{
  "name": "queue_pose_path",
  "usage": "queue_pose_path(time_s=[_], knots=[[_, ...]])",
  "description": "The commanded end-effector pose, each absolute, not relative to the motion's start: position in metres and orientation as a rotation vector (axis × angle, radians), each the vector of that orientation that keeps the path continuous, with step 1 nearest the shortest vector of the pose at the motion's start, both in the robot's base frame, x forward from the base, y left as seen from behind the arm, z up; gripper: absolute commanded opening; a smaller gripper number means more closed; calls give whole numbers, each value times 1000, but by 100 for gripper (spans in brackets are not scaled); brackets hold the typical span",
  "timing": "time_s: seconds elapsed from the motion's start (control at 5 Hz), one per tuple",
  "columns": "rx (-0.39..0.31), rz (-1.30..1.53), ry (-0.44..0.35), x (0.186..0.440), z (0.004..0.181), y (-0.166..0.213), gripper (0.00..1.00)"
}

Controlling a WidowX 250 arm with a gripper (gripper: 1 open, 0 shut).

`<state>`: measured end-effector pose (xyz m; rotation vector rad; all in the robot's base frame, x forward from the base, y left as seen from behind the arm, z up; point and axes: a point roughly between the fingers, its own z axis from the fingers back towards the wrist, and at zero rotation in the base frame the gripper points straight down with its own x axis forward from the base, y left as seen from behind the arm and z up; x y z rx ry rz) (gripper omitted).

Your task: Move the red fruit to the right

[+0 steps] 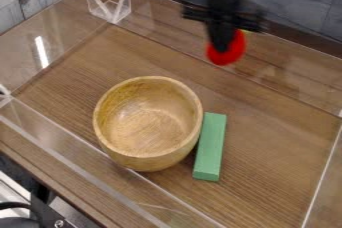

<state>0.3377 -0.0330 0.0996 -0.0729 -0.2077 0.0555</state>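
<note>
Far left, approx 11 o'clock from centre, a clear bent plastic piece (107,4) is sitting at the back corner of the clear-walled tray (40,142), prob part of the enclosure keeping items from rolling off. W/ centre as ref, the wooden bowl (147,122) is sitting at approx 7 o'clock, upright and empty, and the green block (210,146) is lying flat just beside its right rim at approx 5 o'clock, long side running front to back; both are standing well apart from the carry path, so nothing is blocking it. Further right, at approx 1 o'clock, the gripper (226,38) is pointing down w/ jaws pinched tight on the red fruit (226,49), which is hanging below the fingers, blurred, looking clear of the wood – judging it's being held off the surface so it isn't dragging. Fruit is sitting up-right of the bowl, well apart from it. Task looks most of the way along; lowering and releasing prob remain. No brands, labels or writing readable anywhere.
</note>
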Motion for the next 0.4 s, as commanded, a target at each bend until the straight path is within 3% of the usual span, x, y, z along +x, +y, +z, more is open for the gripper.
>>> queue_pose_path(time_s=[0.0,0.2], knots=[[-79,32,-278,348,114,-74,0],[-80,-19,-262,351,99,-106,0]])
